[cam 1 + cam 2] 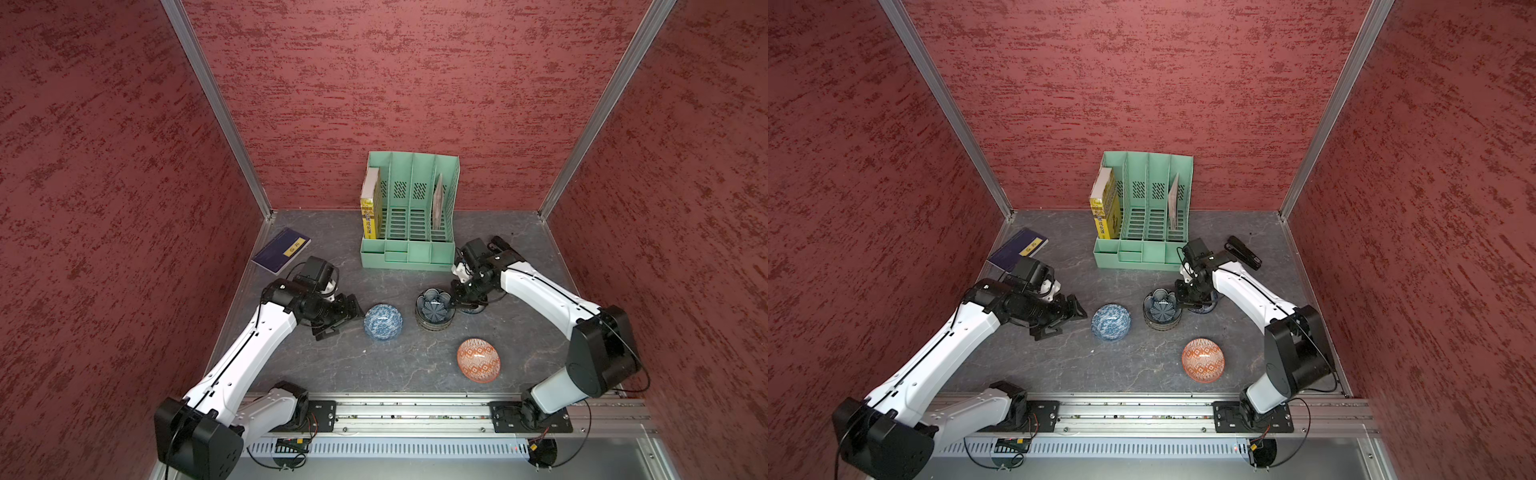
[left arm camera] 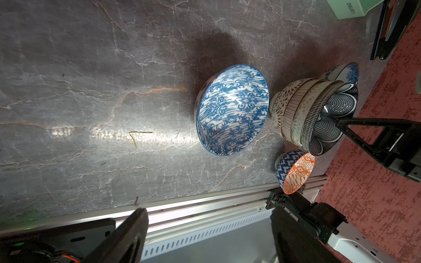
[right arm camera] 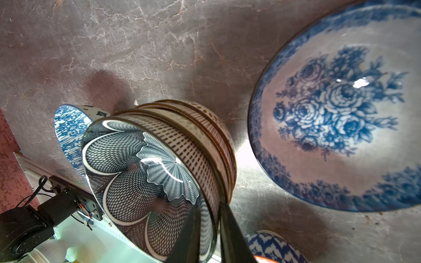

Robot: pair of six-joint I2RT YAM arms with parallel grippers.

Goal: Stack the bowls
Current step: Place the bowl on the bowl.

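Currently, four bowls stand nested as a stack [image 1: 434, 311] on the table [image 1: 415, 365], mouths up, axis vertical, with the dark scalloped flower bowl [image 3: 145, 168] on top. The right gripper [image 3: 209, 206] straddles its rim, one finger inside and one outside, narrowly apart; a grip cannot be confirmed. The left gripper [image 1: 345, 319], jaws wide, holds nothing beside a blue-white bowl [image 1: 382, 322].

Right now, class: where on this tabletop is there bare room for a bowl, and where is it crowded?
Free: the front strip between the blue-white bowl, the orange bowl and the rail; also between the organizer and that bowl. Crowded: around the stack, with the right gripper and rose bowl alongside.
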